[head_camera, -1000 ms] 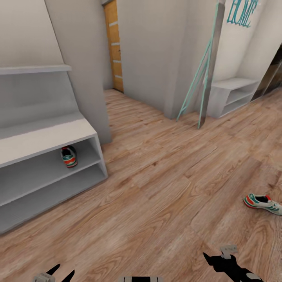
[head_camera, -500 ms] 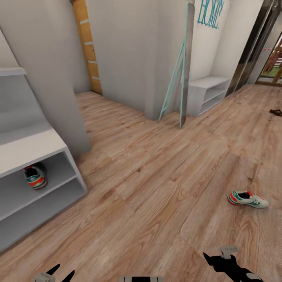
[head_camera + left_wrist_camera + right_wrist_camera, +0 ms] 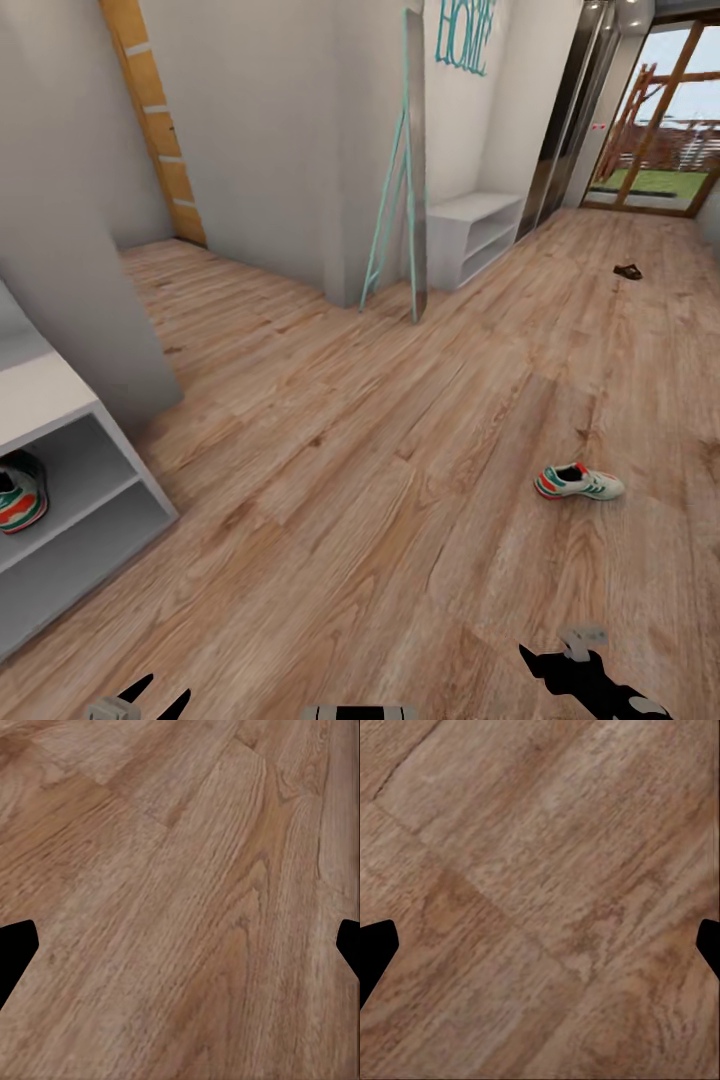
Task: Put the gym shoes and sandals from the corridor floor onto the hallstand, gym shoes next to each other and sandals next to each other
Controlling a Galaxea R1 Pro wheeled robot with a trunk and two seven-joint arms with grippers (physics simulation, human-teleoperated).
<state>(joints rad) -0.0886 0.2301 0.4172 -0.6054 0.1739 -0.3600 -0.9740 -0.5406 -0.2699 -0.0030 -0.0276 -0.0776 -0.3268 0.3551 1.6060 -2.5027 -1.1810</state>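
One gym shoe (image 3: pixel 578 483) lies on its sole on the corridor floor (image 3: pixel 350 480), ahead and to the right of me. A second gym shoe (image 3: pixel 20 495) stands inside the upper open shelf of the hallstand (image 3: pixel 60 400) at the left edge, partly cut off by the frame. Far off near the glass door, a dark sandal (image 3: pixel 628 271) rests on the floor. My left gripper (image 3: pixel 165 690) and right gripper (image 3: pixel 545 665) hang low at the picture's bottom edge, both open and holding nothing. In each wrist view, the left gripper (image 3: pixel 180 952) and right gripper (image 3: pixel 540 952) hover over bare planks.
A plain low white shelf unit (image 3: pixel 475 235) stands against the far wall under teal letters (image 3: pixel 463 35). A tall teal-framed panel (image 3: pixel 400 170) leans at the wall corner. An orange door (image 3: pixel 155 120) is at back left, a glass door (image 3: pixel 660 110) at back right.
The whole picture has shifted left as the camera turned right. The hallstand slid to the left edge, and the glass door and sandal came further into view. Shoes and arms have not moved.
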